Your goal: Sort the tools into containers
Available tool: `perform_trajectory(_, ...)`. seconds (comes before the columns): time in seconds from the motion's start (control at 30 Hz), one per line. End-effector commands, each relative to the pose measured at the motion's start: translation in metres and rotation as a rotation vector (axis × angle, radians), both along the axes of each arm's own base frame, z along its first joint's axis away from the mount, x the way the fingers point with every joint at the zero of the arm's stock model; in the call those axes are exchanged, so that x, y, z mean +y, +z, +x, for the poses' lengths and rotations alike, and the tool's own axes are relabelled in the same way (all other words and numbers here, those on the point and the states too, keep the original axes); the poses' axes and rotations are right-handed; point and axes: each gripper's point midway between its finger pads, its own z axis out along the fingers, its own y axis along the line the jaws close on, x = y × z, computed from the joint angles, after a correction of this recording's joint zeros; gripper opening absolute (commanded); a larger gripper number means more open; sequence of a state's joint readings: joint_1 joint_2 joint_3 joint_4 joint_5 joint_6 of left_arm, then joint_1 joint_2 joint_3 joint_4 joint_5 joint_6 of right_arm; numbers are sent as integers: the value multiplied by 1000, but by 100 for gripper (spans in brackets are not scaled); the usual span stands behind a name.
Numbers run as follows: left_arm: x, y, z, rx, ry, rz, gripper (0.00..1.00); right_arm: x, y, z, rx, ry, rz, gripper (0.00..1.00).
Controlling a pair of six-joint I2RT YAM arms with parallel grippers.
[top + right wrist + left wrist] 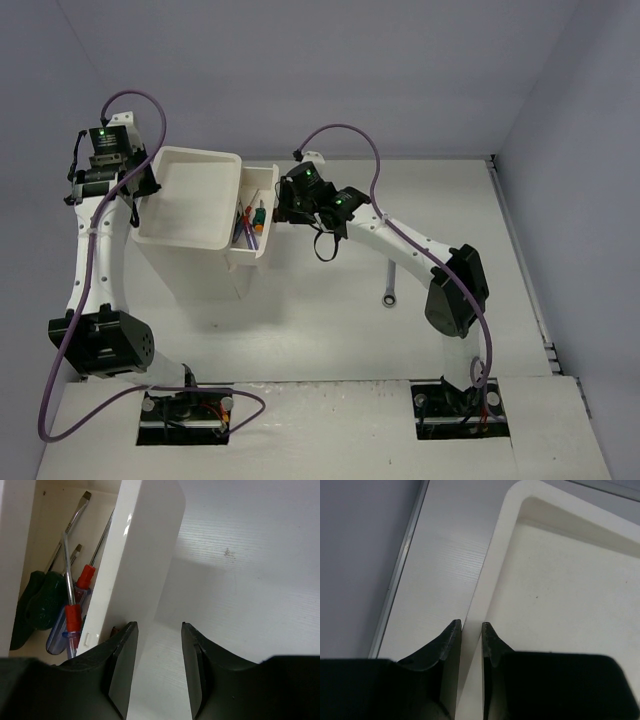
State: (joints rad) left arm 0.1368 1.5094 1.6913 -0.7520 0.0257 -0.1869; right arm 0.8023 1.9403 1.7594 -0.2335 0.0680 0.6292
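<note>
Closest to us, the right end effector (158,626) has its fingers apart, one of them up against the outside wall of the pulled-out drawer (135,555), with bare tabletop (250,580) in the gap. Just past that wall we count four screwdrivers (50,595): two green-handled, two bluish with red collars. The left end effector (470,625) is pinched onto the left rim of the white box (492,570). One silver wrench (390,297) lies well apart, near the right arm (400,240).

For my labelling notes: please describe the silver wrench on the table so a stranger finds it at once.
Find the tall white plastic box with its open drawer. Right of it, beside the right arm, lies the small silver metal wrench, the only tool on the table.
</note>
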Motion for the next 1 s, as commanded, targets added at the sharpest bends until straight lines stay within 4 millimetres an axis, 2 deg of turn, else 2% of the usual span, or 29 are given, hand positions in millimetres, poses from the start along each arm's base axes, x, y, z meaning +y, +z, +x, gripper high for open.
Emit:
perform_trajectory(0.0,-52,-16,4,25,-79,-209,0,42,59,-23,-59,109,206,38)
perform_trajectory(0.07,-54,-17,5,28,-87,-208,0,47,58,-22,-63,126,204,38)
perform_trajectory(0.17,-55,-17,5,29,-108,-195,0,55,47,-14,-73,152,174,38)
perform_trajectory(0.27,-56,-16,4,28,-130,-184,0,65,49,-11,-83,188,182,38)
perform_trajectory(0.33,-57,-16,3,30,-151,-178,0,76,64,-11,-114,230,205,38)
perform_trajectory(0.47,-62,-17,3,33,-204,-169,0,103,80,-20,-166,359,234,38)
perform_trajectory(0.63,-69,-17,3,33,-235,-175,0,122,86,-24,-175,424,283,38)
perform_trajectory(0.73,-73,-18,3,37,-245,-178,0,132,90,-30,-197,455,303,41)
perform_trajectory(0.87,-73,-16,1,32,-246,-175,0,134,94,-32,-218,478,307,46)
perform_trajectory(0.97,-69,-9,0,14,-224,-156,0,118,89,-28,-244,444,251,48)
